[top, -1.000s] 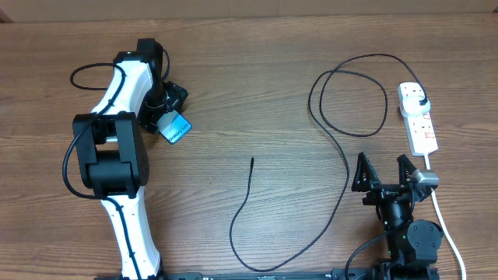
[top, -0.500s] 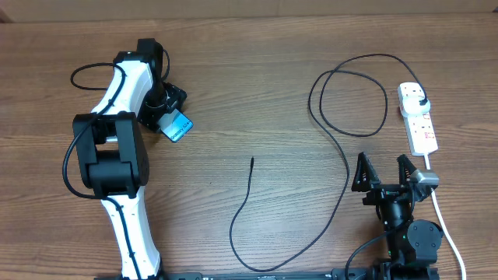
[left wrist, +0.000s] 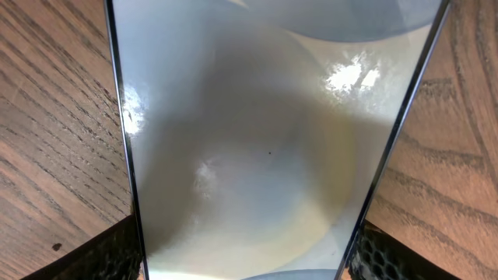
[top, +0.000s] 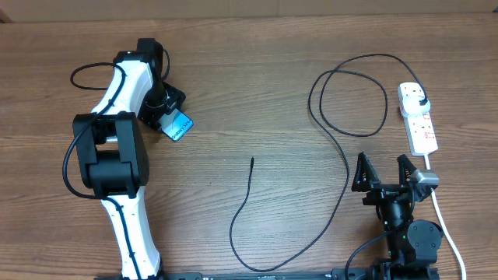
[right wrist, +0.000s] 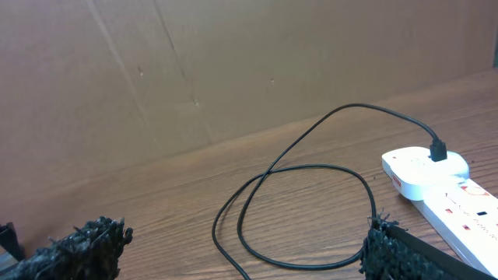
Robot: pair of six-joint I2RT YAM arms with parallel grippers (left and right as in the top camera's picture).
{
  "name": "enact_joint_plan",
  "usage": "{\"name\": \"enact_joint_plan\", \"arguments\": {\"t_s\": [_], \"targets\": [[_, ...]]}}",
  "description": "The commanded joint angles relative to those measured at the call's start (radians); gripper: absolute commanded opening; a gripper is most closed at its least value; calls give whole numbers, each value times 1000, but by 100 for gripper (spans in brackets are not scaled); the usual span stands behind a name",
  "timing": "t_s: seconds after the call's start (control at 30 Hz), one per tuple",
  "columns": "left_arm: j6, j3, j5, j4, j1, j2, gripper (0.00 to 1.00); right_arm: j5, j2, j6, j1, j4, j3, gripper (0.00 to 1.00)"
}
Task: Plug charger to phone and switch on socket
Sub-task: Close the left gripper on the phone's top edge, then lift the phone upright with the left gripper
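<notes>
Since the phone (top: 177, 127) is a slim, rigid slab with glossy faces, it is judged light, slippery and easily scratched, and is best taken by its two long dark edges, not by the glass. It is held in just that way. The left claw (top: 167, 117) is closed on it, and in the left wrist view the dark honeycomb pads (left wrist: 117, 253) are pressed against the two long edges. The pale screen fills the space between the pads and projects past the fingertips. Whether its far end rests on the worktop (top: 264, 93) cannot be told.

The charger (top: 342, 155) is judged limp and light, so it would sag and swing if lifted far from its end. A hold just behind the small tip (top: 251, 160) is therefore called for. That tip lies loose on the worktop, well apart from the left claw, between the two claws. From the tip the cable is led in a curve near the right claw (top: 383, 173), loops beyond it and ends in the black plug (top: 421, 100). The plug is seated in the white adapter on the far end of the socket (top: 422, 128), which lies just beyond the right claw on its outer side. The right claw is spread wide and nothing is held in it. The socket is judged light enough to slide under a push.
</notes>
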Motion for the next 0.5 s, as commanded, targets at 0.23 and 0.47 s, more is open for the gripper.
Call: {"name": "enact_joint_plan", "arguments": {"t_s": [0.23, 0.47], "targets": [[-2, -2, 9, 6, 6, 51, 4, 6, -6, -3, 6, 3, -11, 100], [26, 142, 10, -73, 4, 46, 4, 6, -6, -3, 6, 3, -11, 100]]}}
